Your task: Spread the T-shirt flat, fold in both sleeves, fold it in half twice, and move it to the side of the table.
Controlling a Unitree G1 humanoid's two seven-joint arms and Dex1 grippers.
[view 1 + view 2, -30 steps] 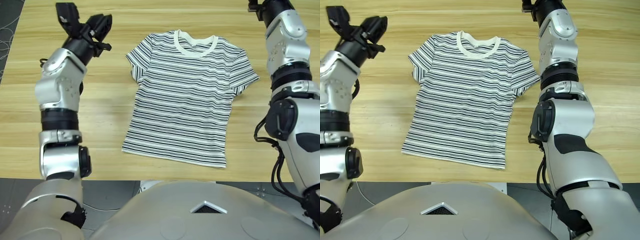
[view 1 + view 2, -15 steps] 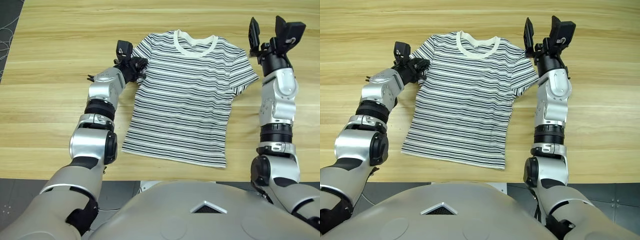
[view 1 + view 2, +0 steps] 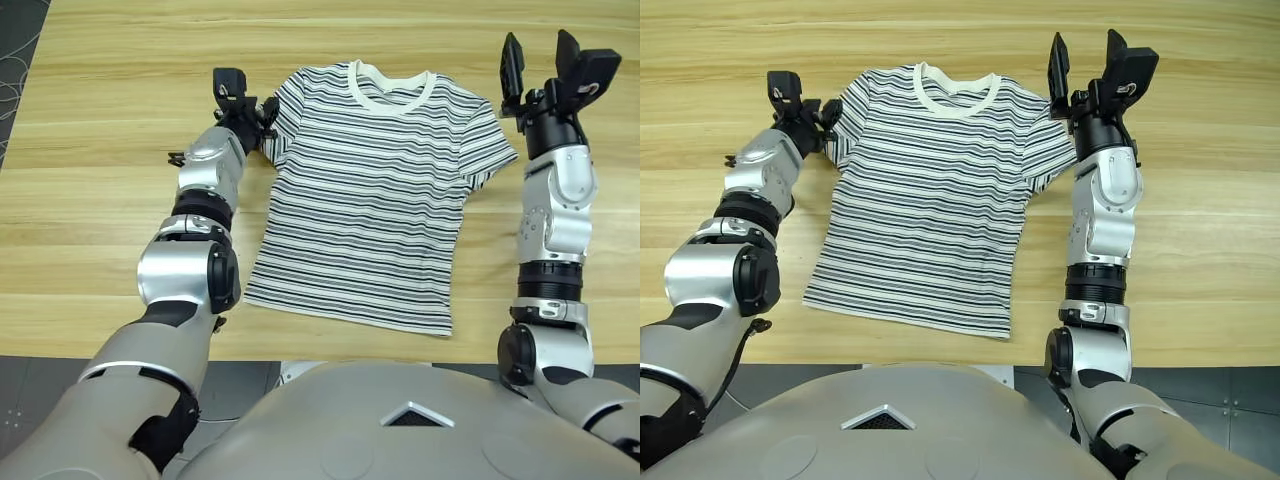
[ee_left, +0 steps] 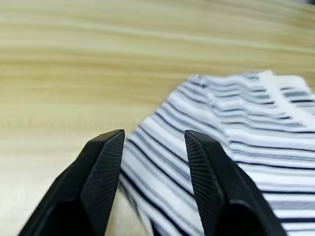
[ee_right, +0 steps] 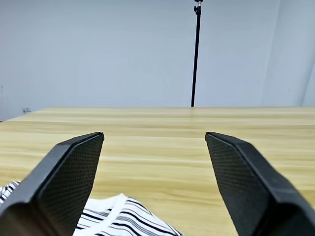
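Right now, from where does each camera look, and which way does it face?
Left eye view: on the head, facing forward and down at the T-shirt on the table; both arms show, left gripper and right gripper at its two sides.
Right eye view: the head's other eye; same scene, same arms.
Left wrist view: left wrist, facing a sleeve closely; own fingers show.
Right wrist view: right wrist, facing across the table to a wall; own fingers show.
Shared: all see the T-shirt.
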